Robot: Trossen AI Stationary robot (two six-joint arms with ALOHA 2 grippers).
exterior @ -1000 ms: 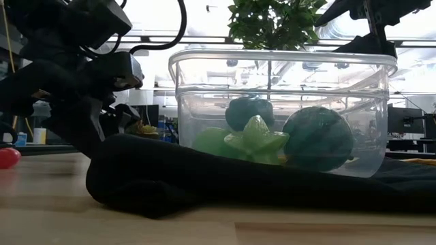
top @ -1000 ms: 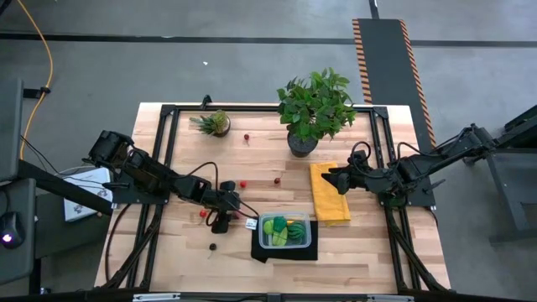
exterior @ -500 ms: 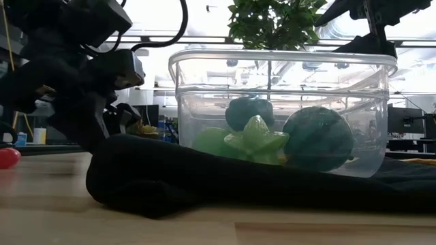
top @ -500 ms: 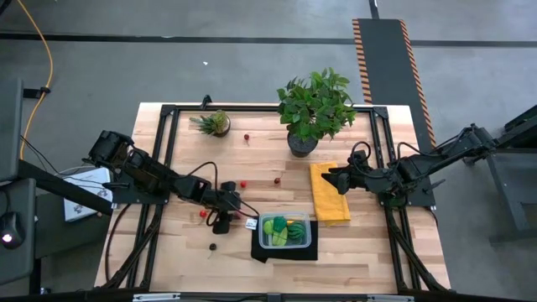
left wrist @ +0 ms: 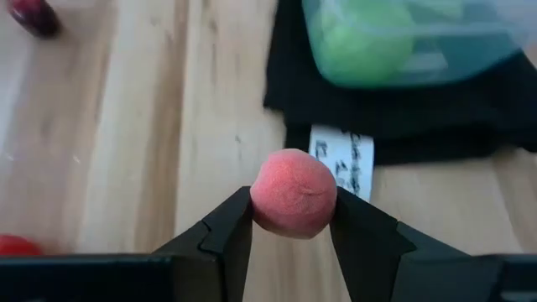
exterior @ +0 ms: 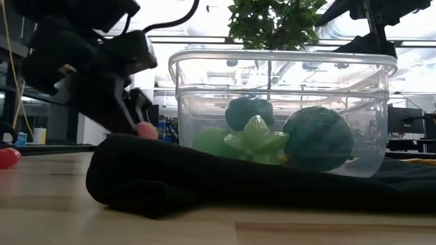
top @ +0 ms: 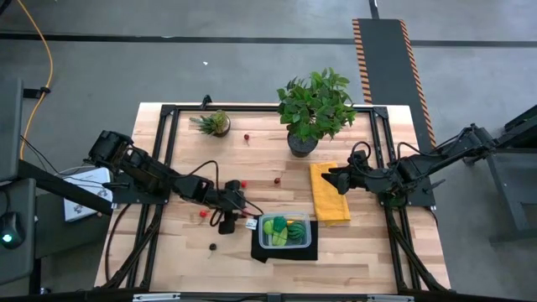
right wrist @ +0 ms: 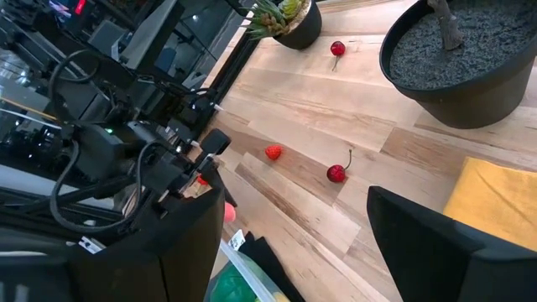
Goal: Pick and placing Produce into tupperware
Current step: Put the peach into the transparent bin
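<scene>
High view, from the left: the left arm reaches across the bench toward its middle, and the left end effector sits just beside the left edge of the black mat. Its fingers are clamped on a pink round piece of produce, which the left wrist view shows pinched between the two dark fingertips above the wood, close to a white tag at the mat's edge. In the low view the same pink piece appears raised off the bench, level with the top of the mat's fold. A red piece lies on the wood just left of that end effector, and a small dark piece lies nearer the front edge. Two more red pieces rest further back, near the bench's middle.

On the mat stands the tupperware, clear and uncovered, holding green and dark produce; a green star-shaped piece shows through its wall, perhaps beside a yellow one, though this is hard to make out from above.

Farther right, a yellow cloth lies on the wood. The right end effector hovers over the cloth, fingers apart and gripping nothing.
</scene>
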